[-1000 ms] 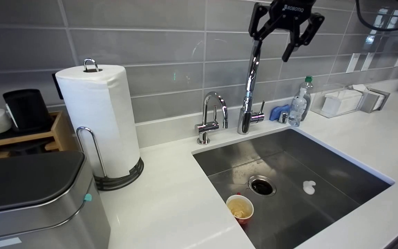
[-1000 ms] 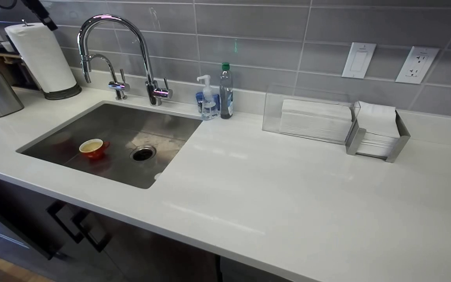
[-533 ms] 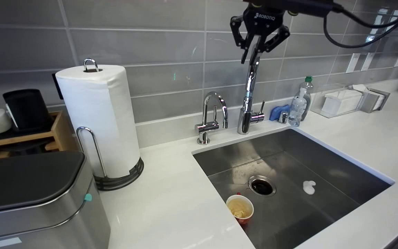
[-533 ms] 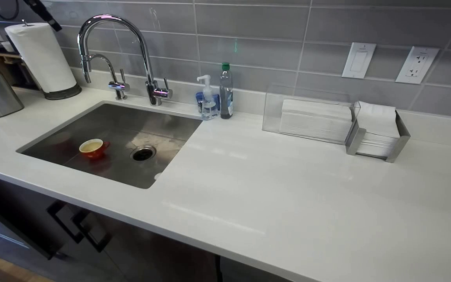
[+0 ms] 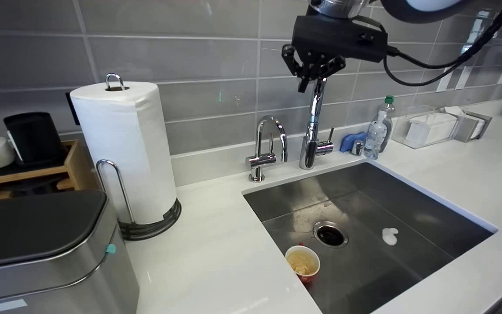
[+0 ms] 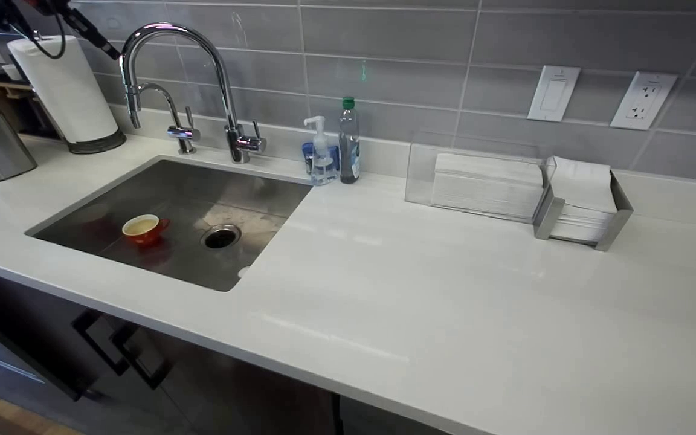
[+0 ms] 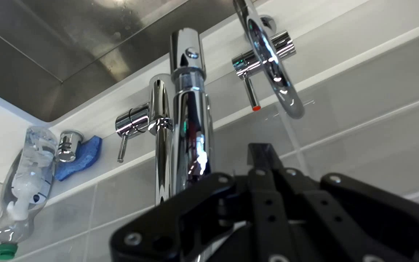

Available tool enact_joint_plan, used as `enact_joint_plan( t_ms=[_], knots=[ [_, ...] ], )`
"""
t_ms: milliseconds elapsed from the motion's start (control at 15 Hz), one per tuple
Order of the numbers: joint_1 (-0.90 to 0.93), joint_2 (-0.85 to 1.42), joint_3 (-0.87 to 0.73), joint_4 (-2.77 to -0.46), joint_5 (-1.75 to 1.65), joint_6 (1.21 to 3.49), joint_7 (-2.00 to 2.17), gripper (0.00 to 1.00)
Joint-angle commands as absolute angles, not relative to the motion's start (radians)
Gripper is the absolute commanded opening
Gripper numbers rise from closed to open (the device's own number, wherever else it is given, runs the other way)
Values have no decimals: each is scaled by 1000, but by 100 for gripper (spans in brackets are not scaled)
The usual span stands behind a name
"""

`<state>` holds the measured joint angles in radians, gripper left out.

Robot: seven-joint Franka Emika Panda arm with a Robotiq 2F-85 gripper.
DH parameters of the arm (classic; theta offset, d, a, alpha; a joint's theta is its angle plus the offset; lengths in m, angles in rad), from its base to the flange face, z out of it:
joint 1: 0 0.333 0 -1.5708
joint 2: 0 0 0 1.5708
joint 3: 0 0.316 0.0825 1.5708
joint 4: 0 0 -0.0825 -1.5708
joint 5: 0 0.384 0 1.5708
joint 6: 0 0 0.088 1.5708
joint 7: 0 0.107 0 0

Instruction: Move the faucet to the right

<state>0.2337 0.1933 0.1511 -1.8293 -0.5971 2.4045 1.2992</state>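
Note:
The faucet, tall and chrome with a high arched spout, rises behind the sink in both exterior views (image 5: 315, 109) (image 6: 225, 90). Its spout (image 7: 194, 134) fills the middle of the wrist view. My gripper (image 5: 304, 85) is up beside the upper part of the faucet, fingers together and nothing between them. In an exterior view its tip (image 6: 116, 53) is right at the outer left side of the spout; whether they touch I cannot tell. From the wrist, the shut fingertips (image 7: 266, 154) lie just right of the spout, with tile showing in the gap.
A small curved chrome tap (image 5: 261, 160) stands close beside the faucet. The steel sink (image 5: 408, 187) holds a red cup (image 6: 142, 231). Soap bottles (image 6: 348, 142) and a blue sponge (image 7: 82, 156) sit near the faucet base. A paper towel roll (image 5: 124, 152) stands on the counter.
The gripper has gone from open to shut. It has come down and to the left in an exterior view, and its tip has closed in on the spout. The faucet has not moved.

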Motion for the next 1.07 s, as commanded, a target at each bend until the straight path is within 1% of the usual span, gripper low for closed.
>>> enact_joint_plan(
  t_ms=[0,200,333,600,1000],
  knots=[
    [266,220,102,-1818,-704,2399,1386,0],
    [267,216,98,-1822,-698,2348,1399,0],
    [268,203,100,-1824,-678,2282,1410,2],
    [257,171,102,-1840,-675,2161,1426,2],
    [215,126,82,-1877,-692,2152,1426,2]
  ],
)
